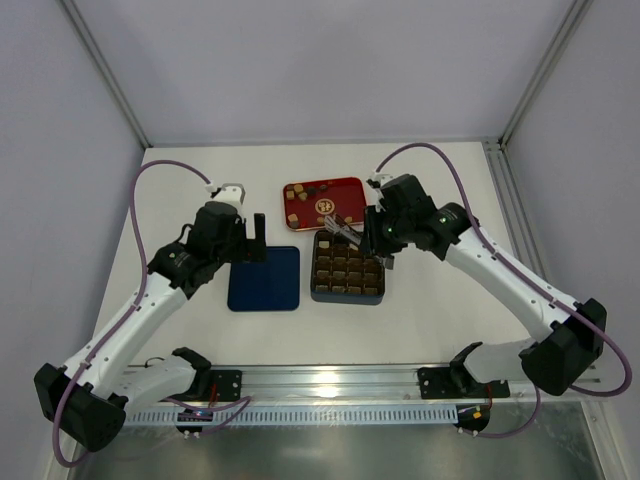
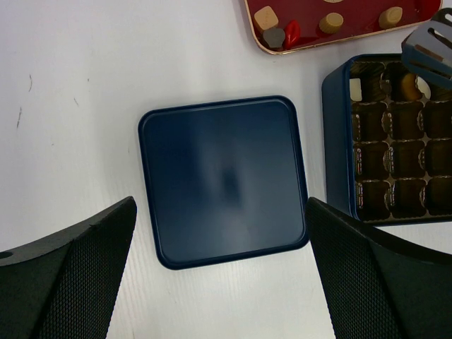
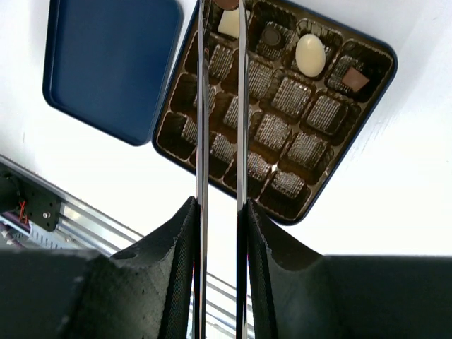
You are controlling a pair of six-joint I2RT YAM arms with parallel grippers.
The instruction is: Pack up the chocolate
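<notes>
Left gripper [image 2: 220,203]: I am hovering it over the blue lid [image 1: 264,278], its fingers spread wide and gripping nothing.
Right gripper [image 3: 220,205]: I am clamping it on the metal tweezers [image 3: 200,106], one finger pressing on each blade. The blades are running side by side with a narrow gap between them.
Tweezers' tips: they are reaching over the gridded box [image 2: 335,134] at the row nearest the red tray [image 1: 350,195]. Something brown is showing between them at the frame's edge, and I cannot tell whether it is pinched.
Chocolate [image 3: 309,55]: four pieces are sitting in that same row of the box: a whitish square, a dark round, a whitish oval and a brown square. The other cups are showing only their paper liners.
Loose pieces [image 2: 330,22]: several tan ones are lying in the red tray, beside a greyish one and a red one.
Layout: the lid is lying flat on the white table [image 1: 200,180], just beside the box. The tray is lying just behind the box.
</notes>
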